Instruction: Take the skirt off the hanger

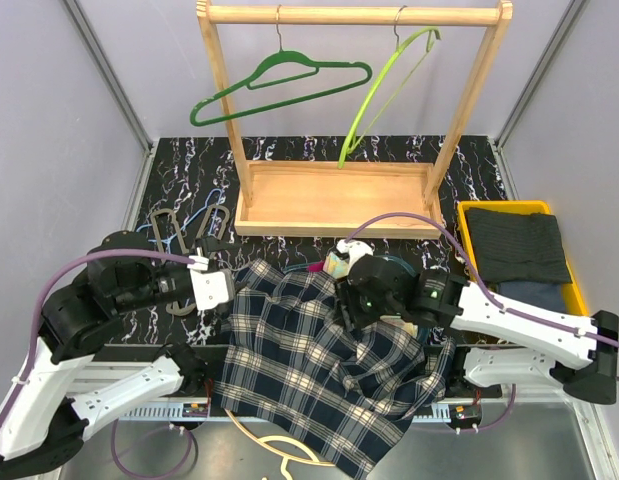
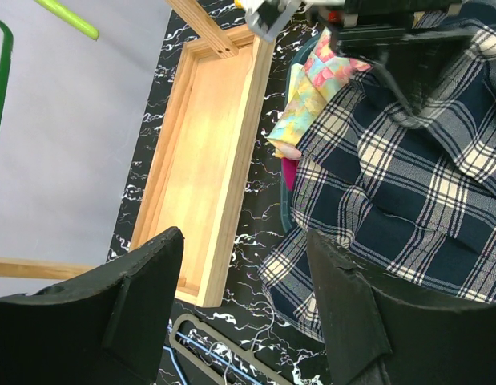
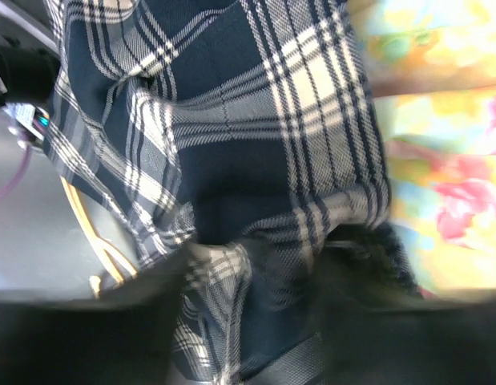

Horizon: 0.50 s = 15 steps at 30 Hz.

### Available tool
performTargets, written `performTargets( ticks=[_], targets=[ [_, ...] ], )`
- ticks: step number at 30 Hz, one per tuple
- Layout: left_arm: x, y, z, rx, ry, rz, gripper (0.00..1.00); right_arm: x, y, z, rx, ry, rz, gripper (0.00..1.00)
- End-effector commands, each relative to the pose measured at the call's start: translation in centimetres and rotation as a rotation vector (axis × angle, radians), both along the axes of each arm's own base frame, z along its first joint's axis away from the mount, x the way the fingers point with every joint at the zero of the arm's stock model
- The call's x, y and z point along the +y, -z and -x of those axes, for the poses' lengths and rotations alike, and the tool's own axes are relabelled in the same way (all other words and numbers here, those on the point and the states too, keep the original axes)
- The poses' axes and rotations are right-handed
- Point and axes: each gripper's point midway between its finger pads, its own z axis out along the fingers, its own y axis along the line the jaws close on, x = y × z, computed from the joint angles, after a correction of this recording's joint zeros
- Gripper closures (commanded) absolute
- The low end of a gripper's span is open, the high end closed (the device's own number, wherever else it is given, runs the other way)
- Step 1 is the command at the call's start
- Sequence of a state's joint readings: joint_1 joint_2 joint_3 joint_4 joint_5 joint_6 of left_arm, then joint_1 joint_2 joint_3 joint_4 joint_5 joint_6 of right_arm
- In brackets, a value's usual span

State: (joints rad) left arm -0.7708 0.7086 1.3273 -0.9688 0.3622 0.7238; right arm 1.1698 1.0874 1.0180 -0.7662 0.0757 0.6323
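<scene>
Top external view: a navy-and-white plaid skirt (image 1: pixel 309 370) lies crumpled across the near half of the tabletop (image 1: pixel 189 165), between the two arms, its lower hem spilling over the front edge. A pale wooden hanger (image 1: pixel 279 447) curves out from under that hem. Whether the two are still attached is hidden by the cloth.

At the skirt's upper right edge, the right arm presses down into the folds. In the right wrist view, the right fingers (image 3: pixel 95 329) are dark and blurred, with a bunch of plaid between them. The blur hides whether they are pinching the cloth or standing slightly apart.

The left fingers (image 2: pixel 127 297) stand wide apart and hold nothing, hovering just beside the skirt's left edge.

A bright floral cloth (image 1: pixel 337 263) peeks out from under the skirt's top edge, near the right arm. Behind stands a wooden rack (image 1: pixel 339 195) carrying a green hanger (image 1: pixel 289 85) and a lime hanger (image 1: pixel 384 85). A yellow bin (image 1: pixel 469 210) of folded dark clothes sits at the far right.

Risks, as a judgement: a lift could drag the wooden hanger along if it is still caught in the skirt, or snag the floral cloth lying beneath. A shallow pinch on loose folds could slip, and the overhanging hem could pull the skirt off the edge.
</scene>
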Motion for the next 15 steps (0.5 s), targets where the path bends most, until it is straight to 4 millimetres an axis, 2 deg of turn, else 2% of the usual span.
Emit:
performTargets(
  ticks=[1, 2, 3, 6, 7, 8, 9, 10, 12, 13, 15],
  targets=[
    [-0.1, -3.2, 0.2, -0.062, 0.010, 0.086, 0.32, 1.5, -0.5, -1.1, -0.019, 0.020, -0.044, 0.96],
    [-0.1, -3.2, 0.3, -0.062, 0.008, 0.085, 0.32, 1.5, -0.5, -1.3, -0.025, 0.028, -0.041, 1.00],
    [-0.1, -3.2, 0.2, -0.063, 0.005, 0.085, 0.32, 1.4, -1.0, -1.6, -0.048, 0.030, -0.045, 1.00],
    [0.0, -3.3, 0.3, -0.068, 0.005, 0.090, 0.32, 1.3, -4.5, -2.5, -0.131, 0.030, -0.098, 1.00],
    [0.0, -3.4, 0.4, -0.066, 0.008, 0.092, 0.32, 1.7, -7.9, -2.9, -0.181, 0.032, -0.170, 1.00],
    [-0.1, -3.5, 0.5, -0.063, 0.016, 0.096, 0.32, 1.8, -10.4, -3.2, -0.227, 0.030, -0.222, 1.00],
    [-0.3, -3.6, 0.9, -0.056, 0.039, 0.105, 0.32, 1.3, -13.5, -3.6, -0.307, 0.028, -0.283, 1.00],
    [-0.5, -4.0, 1.1, -0.042, 0.048, 0.119, 0.30, 1.4, -19.1, -4.0, -0.391, 0.041, -0.406, 1.00],
    [-1.0, -4.1, 1.6, -0.009, 0.076, 0.136, 0.29, 0.7, -24.1, -5.5, -0.528, 0.077, -0.444, 1.00],
    [-1.3, -4.1, 1.7, 0.008, 0.086, 0.141, 0.28, -0.4, -29.9, -5.5, -0.610, 0.104, -0.543, 1.00],
    [-1.7, -3.9, 2.3, 0.014, 0.131, 0.141, 0.28, -1.2, -34.2, -6.3, -0.729, 0.126, -0.578, 1.00]
  ],
)
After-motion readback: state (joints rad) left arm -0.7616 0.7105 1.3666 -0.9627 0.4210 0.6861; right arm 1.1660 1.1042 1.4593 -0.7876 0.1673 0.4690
